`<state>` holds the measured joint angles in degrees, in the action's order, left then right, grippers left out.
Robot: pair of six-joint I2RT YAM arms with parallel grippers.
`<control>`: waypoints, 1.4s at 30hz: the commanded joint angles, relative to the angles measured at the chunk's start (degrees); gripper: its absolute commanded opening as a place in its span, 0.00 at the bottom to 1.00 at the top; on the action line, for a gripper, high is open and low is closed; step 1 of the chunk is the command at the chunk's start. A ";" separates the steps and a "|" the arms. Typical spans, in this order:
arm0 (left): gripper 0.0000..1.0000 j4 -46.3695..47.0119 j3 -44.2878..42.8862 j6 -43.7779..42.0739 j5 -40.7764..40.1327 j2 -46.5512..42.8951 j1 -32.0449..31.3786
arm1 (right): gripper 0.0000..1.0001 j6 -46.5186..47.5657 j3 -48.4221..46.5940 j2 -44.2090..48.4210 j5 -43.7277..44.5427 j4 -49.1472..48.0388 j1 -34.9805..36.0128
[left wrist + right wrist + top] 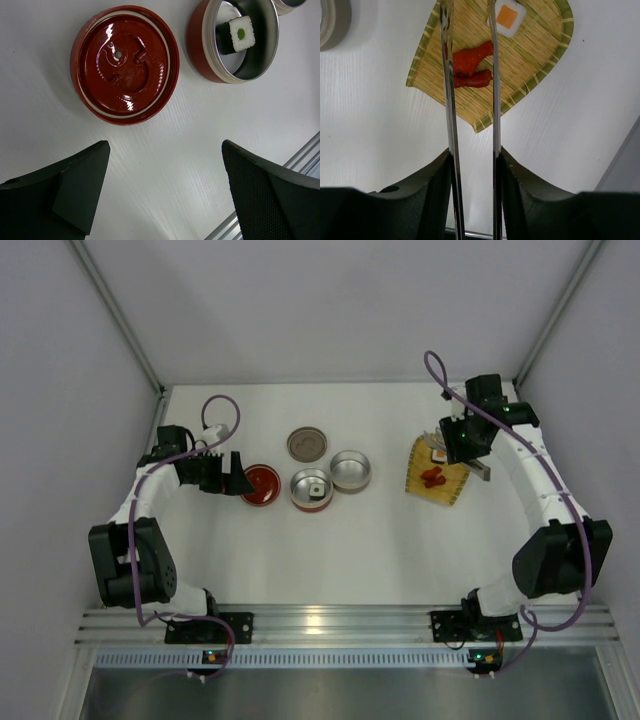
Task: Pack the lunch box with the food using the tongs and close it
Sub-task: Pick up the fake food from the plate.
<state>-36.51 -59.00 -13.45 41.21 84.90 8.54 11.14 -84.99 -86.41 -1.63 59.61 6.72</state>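
My right gripper (pixel 474 152) is shut on the tongs (pixel 449 100), whose two silver arms run up over the yellow mat (pixel 530 55), still spread apart. Two red food pieces (pixel 470 57) lie between the arms. A white sushi roll with an orange centre (pixel 509 17) sits just right of the right arm. The tong tips run out of the top of the right wrist view. The lunch box (pixel 312 490) holds one green-centred sushi roll (pixel 240 34). Its red lid (pixel 125 62) lies upside down beside it. My left gripper (pixel 165 150) hangs open near the lid, holding nothing.
A second steel container (pixel 351 470) touches the lunch box on its right, and a brownish round lid (pixel 307 444) lies behind them. The mat (pixel 437 480) is at the right, under my right gripper (pixel 462 440). White walls enclose the table; a metal rail runs along the near edge.
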 commanded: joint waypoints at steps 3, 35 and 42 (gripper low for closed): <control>0.98 0.92 -0.15 -1.05 1.42 -0.88 0.08 | 0.41 -10.69 3.77 3.18 6.02 -9.25 -0.22; 0.99 1.44 1.35 -1.93 0.54 -1.23 0.17 | 0.50 -18.17 8.09 -4.64 6.38 -15.93 -2.77; 0.98 1.44 1.52 -2.10 0.36 -1.23 0.17 | 0.50 -18.08 9.14 -5.70 5.06 -16.02 -3.21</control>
<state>-36.49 -57.84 -14.28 40.88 84.86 8.54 -6.11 -76.23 -91.85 4.45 47.09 4.49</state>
